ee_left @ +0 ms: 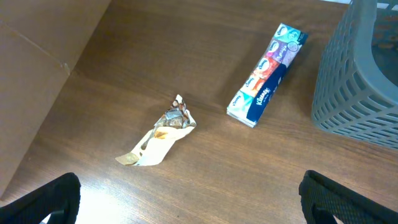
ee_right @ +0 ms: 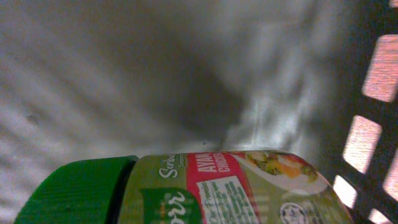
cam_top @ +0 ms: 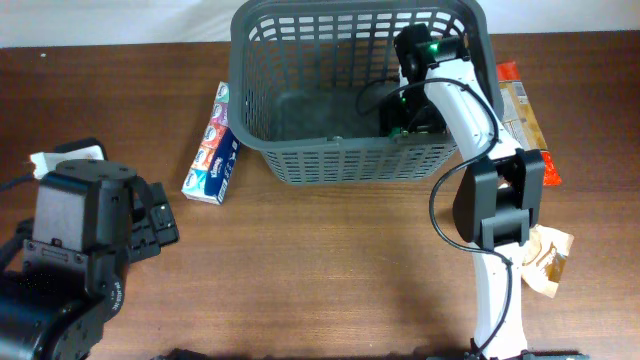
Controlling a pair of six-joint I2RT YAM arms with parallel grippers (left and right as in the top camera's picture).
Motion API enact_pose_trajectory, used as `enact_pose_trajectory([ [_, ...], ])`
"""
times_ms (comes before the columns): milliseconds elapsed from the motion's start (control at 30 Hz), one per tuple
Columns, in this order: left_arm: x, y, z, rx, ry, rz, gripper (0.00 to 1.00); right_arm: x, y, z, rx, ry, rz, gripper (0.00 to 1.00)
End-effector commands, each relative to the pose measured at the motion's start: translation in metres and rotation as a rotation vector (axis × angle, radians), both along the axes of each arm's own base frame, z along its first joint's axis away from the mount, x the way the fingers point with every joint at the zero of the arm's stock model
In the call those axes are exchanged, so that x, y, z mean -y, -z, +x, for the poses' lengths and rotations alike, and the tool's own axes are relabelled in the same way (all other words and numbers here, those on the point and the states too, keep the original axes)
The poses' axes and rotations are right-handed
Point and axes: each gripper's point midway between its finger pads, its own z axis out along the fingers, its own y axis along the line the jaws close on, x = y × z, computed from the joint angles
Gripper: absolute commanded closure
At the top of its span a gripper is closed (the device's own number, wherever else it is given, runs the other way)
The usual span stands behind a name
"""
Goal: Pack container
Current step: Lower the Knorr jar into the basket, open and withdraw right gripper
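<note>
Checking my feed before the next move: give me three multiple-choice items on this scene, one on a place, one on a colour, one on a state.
1. Where is the tissue pack?
A. on the table beside the basket
B. inside the basket
C. on the floor

2. What colour is the cap of the jar?
A. red
B. white
C. green

3. How is the left hand?
A. shut on the tissue pack
B. open and empty
C. shut on nothing

Answers:
1 A: the overhead view shows it lying flat on the wood outside the basket's wall.
2 C: the right wrist view shows a green cap on the jar.
3 B: its fingers stand far apart with nothing between them.
</note>
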Motion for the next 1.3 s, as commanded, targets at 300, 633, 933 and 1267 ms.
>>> enact_pose_trajectory([
  [300,0.0,0.001,0.0,-0.002,-0.008,-0.006,0.0,-0.002,0.011,-0.009,-0.048,-0.001,-0.019,0.44],
  [633,0.0,0.001,0.0,-0.002,-0.008,-0.006,0.0,-0.001,0.01,-0.013,-0.065,-0.001,-0.022,0.01],
  [933,0.0,0.001,0.0,-0.002,-0.008,-0.006,0.0,-0.008,-0.112,0.023,0.218,-0.026,0.034,0.01],
  [1267,0.0,0.001,0.0,-0.002,-0.008,-0.006,0.0,0.054,-0.283,0.001,0.638,0.133,-0.021,0.01],
])
